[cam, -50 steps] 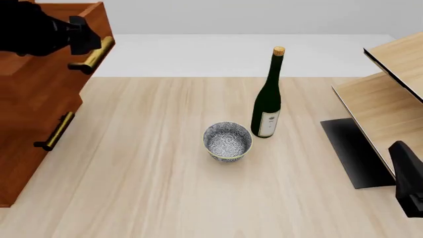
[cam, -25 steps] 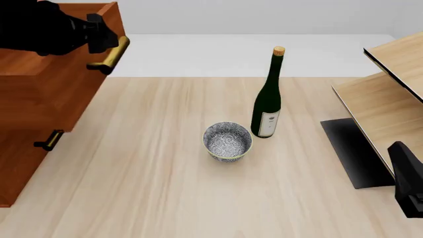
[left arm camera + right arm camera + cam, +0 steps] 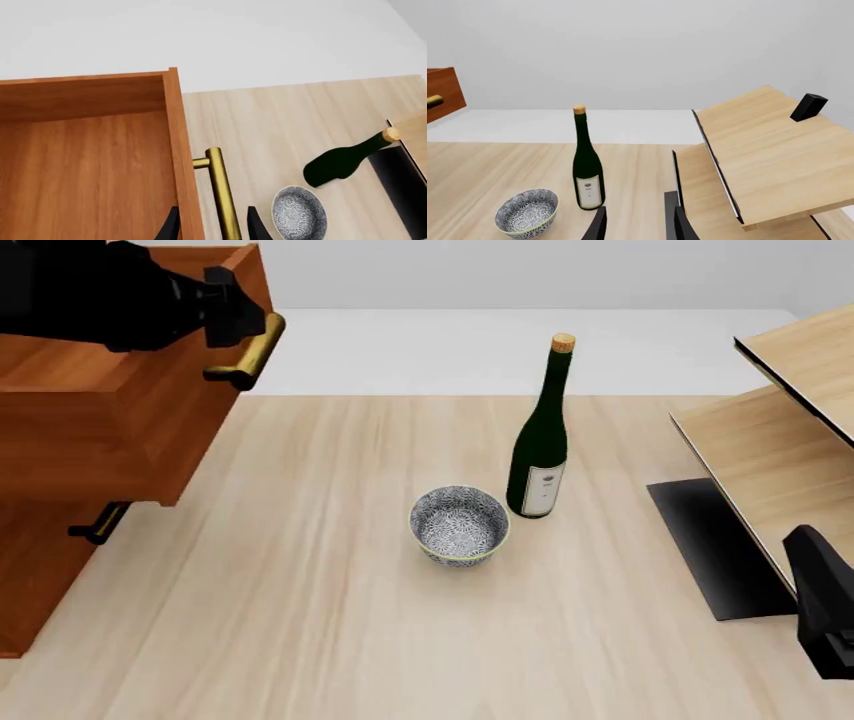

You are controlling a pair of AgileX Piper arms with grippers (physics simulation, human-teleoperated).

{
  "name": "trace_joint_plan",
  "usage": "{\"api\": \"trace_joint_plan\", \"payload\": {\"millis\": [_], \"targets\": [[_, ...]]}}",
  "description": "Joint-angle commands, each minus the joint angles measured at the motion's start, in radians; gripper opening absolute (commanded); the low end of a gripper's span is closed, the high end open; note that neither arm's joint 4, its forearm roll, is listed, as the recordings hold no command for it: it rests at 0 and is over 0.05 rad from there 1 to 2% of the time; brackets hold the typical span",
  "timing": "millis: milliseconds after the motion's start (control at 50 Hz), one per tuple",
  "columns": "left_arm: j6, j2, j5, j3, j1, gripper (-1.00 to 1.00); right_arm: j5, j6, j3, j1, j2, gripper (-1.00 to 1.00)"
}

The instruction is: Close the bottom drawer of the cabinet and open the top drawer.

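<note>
Top drawer mid-pull, left arm on the handle – bottom drawer partly in sight.

Nearest, the right gripper point(image 3: 825, 625) sat idle at the near right by the pale shelf unit point(image 3: 781, 455); its fingers point(image 3: 599, 226) stood narrowly apart around nothing. Mid-table were the patterned bowl point(image 3: 459, 525) and, just behind it, the green bottle point(image 3: 541, 445), upright and well clear of the cabinet point(image 3: 54, 570) at the left edge. The top drawer point(image 3: 127, 430) stuck out over the table, hiding part of the bottom drawer's handle point(image 3: 99, 525). The left gripper point(image 3: 230, 312) straddled the top drawer's brass handle point(image 3: 223, 195), though whether it actually squeezed the bar I cannot tell. Judged step: opening the top drawer – next calls for a steady straight pull rightward, keeping the bar between the fingers.
</note>
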State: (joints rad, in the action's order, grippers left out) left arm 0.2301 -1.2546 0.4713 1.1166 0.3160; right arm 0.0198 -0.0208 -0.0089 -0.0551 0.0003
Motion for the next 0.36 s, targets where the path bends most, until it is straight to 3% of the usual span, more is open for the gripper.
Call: {"api": "trace_joint_plan", "payload": {"millis": [20, 240, 360], "targets": [[-0.016, -0.105, -0.005, -0.07, 0.103, 1.0, 0.0, -0.001, 0.0, -0.001, 0.0, 1.0], [-0.008, -0.09, -0.005, -0.065, 0.127, 1.0, 0.0, -0.001, 0.0, -0.001, 0.0, 1.0], [0.021, 0.013, 0.001, -0.05, 0.152, 1.0, 0.001, 0.001, 0.001, -0.008, 0.0, 1.0]]}}
